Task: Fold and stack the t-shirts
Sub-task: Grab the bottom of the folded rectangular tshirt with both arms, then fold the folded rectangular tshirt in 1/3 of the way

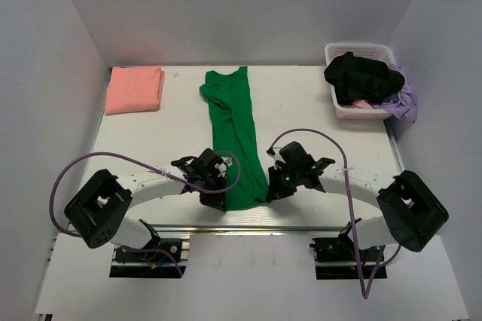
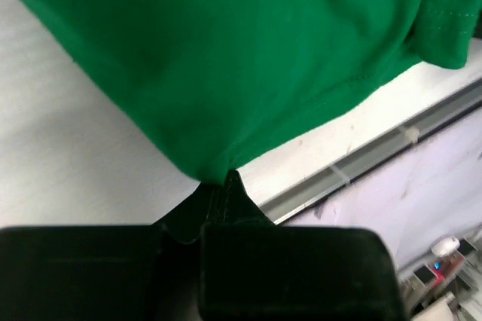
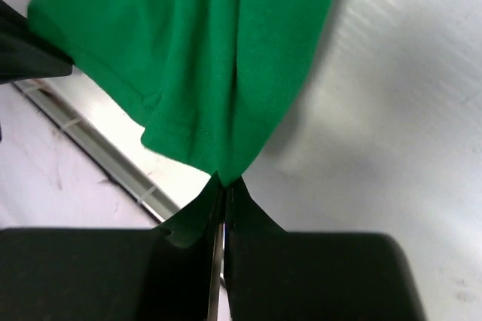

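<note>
Green t-shirt [image 1: 230, 129]: near corners clamped in left tool [image 2: 226, 179] and right tool [image 3: 224, 181].

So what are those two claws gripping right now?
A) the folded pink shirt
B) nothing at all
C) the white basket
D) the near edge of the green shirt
D: the wrist views show the left gripper and the right gripper each pinched shut on the near hem of the green shirt.

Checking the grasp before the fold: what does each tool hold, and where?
The green t-shirt: left tool at its near-left corner, right tool at its near-right corner.
</note>
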### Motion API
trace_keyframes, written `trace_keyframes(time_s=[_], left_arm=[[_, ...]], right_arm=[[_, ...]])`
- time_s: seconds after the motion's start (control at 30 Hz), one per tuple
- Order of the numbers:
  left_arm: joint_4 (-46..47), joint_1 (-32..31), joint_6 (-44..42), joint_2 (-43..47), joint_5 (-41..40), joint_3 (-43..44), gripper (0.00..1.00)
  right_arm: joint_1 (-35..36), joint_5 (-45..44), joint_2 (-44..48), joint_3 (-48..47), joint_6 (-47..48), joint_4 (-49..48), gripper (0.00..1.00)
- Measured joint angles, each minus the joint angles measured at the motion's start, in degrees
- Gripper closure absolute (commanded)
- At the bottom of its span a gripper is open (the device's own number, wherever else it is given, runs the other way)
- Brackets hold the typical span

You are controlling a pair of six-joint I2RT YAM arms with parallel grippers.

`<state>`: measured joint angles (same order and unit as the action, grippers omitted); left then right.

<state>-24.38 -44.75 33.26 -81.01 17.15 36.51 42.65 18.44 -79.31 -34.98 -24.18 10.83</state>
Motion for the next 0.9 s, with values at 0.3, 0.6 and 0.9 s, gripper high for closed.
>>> trace_keyframes(time_s=[0.3,0.6,0.9], left_arm=[[-8.5,0.1,0.0,1.5,0.5,10.6,1.00],[-12.4,5.7,0.2,-8.6,-9.4,24.4,1.00],[-7.9,13.2,2.7,-9.3,-17.4,26.4,1.00]], right_arm=[[-0.1,-1.1,0.7,-5.7,2.6,8.2,1.00],[-3.9,-6.6,-16.1,-31.0,3.9,14.2,1.00],[-7.4,-9.0,-25.8,-46.2,5.6,19.8,1.00]])
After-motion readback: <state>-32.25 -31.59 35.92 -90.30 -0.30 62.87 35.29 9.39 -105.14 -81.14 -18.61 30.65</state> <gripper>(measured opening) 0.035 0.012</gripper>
